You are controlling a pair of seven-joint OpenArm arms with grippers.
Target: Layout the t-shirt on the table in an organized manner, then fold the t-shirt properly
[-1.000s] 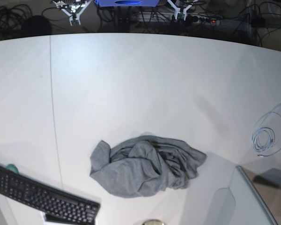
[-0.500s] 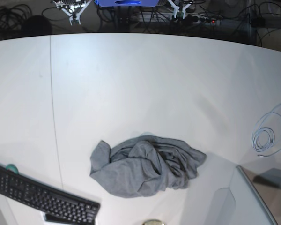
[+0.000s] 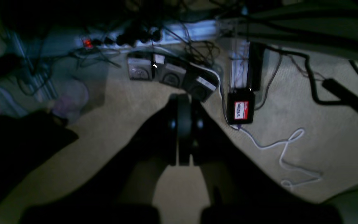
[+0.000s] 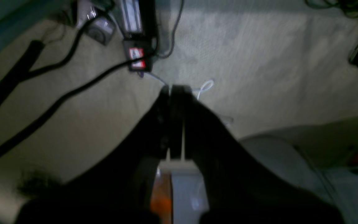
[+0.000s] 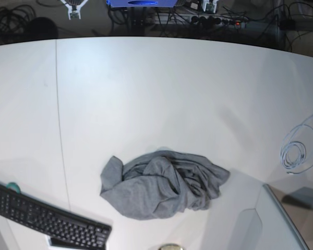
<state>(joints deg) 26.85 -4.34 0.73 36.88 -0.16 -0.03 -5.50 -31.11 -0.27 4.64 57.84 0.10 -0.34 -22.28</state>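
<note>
The t-shirt [image 5: 161, 185] lies crumpled in a heap on the white bench [image 5: 156, 94], near its front edge, with collar and sleeves lost in the folds. A keyboard [image 5: 44, 217] sits at the lower left, partly cut off, and a coiled cable [image 5: 295, 153] lies at the right. Both wrist views are dark and blurred. The left gripper [image 3: 183, 99] and right gripper [image 4: 174, 88] are pressed closed on nothing, over carpeted floor [image 3: 306, 124] strewn with cables.
</note>
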